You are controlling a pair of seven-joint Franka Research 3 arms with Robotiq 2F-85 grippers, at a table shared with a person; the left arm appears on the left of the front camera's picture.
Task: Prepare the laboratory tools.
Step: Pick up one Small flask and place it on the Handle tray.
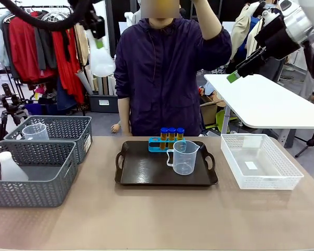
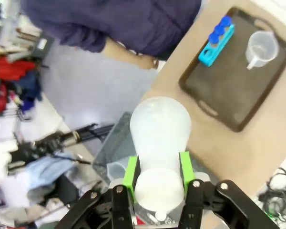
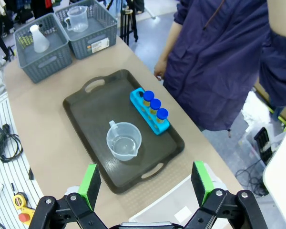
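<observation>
Left gripper point(image 2: 158, 168): raised high over the left side of the table, well above everything on it. Its green pads press on the neck of the translucent white conical flask point(image 2: 159, 128) from both sides. The flask is off the table, its wide base pointing away from my wrist. Below it in the left wrist view lie a corner of a grey basket and the table edge.

Right gripper point(image 3: 145, 180): jaws spread wide with nothing between them. It is held up high on the right side, looking down on the tray.

Dark tray point(image 1: 146, 171): mid-table, two handles, flat. On it:
- the small blue rack point(image 1: 154, 145) along the far edge, on the person's side. It holds three amber tubes point(image 1: 171, 134) with blue caps, upright in a row. The fourth hole, at the rack's left end in the front view, is empty.
- the clear handled measuring beaker point(image 1: 183, 157), upright, just in front of the rack and apart from it.

Left of the tray are two grey woven baskets. The near one point(image 1: 34, 182) holds a second flask point(image 1: 9, 168), and the far one point(image 1: 68, 130) holds a second beaker point(image 1: 35, 132).

White mesh basket point(image 1: 261, 183): right of the tray, with a small white slip on its floor.

Person point(image 1: 167, 78): stands at the far side behind the tray, in a dark jacket, one arm raised above the shoulder. I cannot tell what that hand holds.
</observation>
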